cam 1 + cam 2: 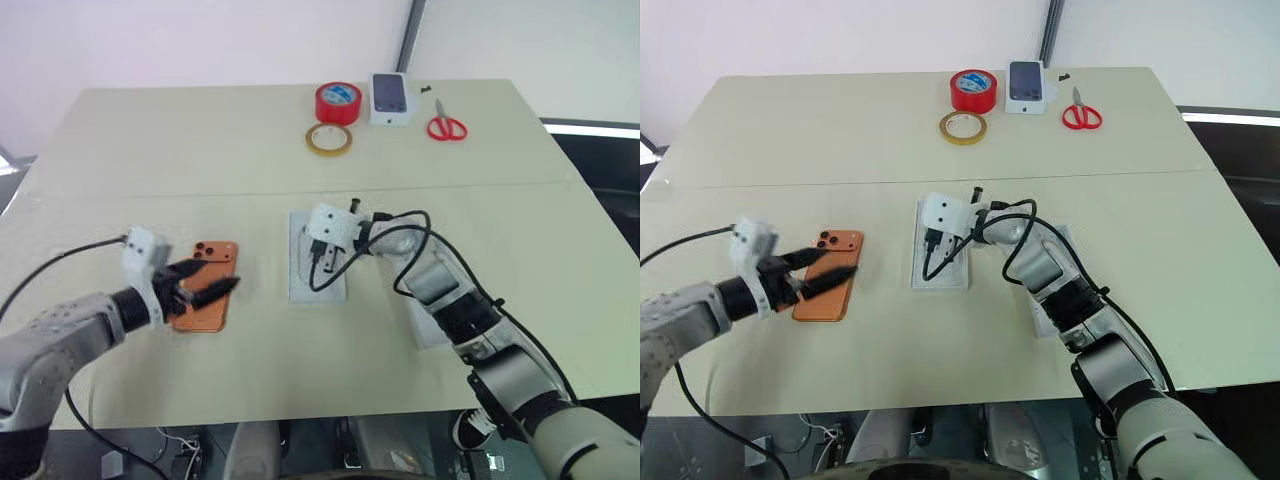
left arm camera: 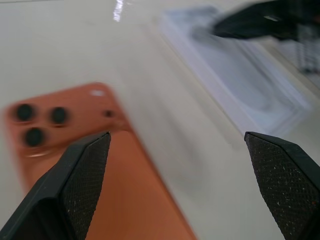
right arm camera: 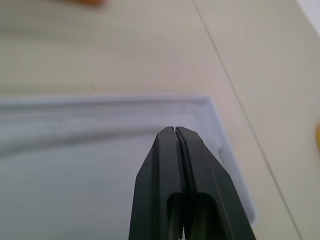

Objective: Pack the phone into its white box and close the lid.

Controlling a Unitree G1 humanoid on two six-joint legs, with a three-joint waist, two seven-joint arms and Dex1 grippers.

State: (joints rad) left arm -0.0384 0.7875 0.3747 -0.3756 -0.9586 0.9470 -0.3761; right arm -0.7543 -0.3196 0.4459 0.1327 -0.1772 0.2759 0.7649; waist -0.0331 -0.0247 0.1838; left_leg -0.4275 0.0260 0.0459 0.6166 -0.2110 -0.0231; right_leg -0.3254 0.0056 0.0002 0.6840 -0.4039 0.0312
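Note:
The orange phone (image 1: 208, 300) lies flat on the table at the left, back side up, with its camera lenses (image 2: 36, 122) toward the far end. My left gripper (image 1: 214, 279) hangs open just over it. One finger (image 2: 82, 175) is above the phone and the other (image 2: 285, 175) is above bare table toward the box. Nothing is between them. The white box (image 1: 300, 280) lies open at mid-table. My right gripper (image 3: 175, 132) is shut and empty, with its tip just above the box's floor (image 3: 60, 190).
A second white piece (image 1: 428, 335) lies partly hidden under my right forearm. At the far edge are a red tape roll (image 1: 338, 102), a tan tape ring (image 1: 328, 139), a small white box with a phone picture (image 1: 392, 97) and red scissors (image 1: 446, 126).

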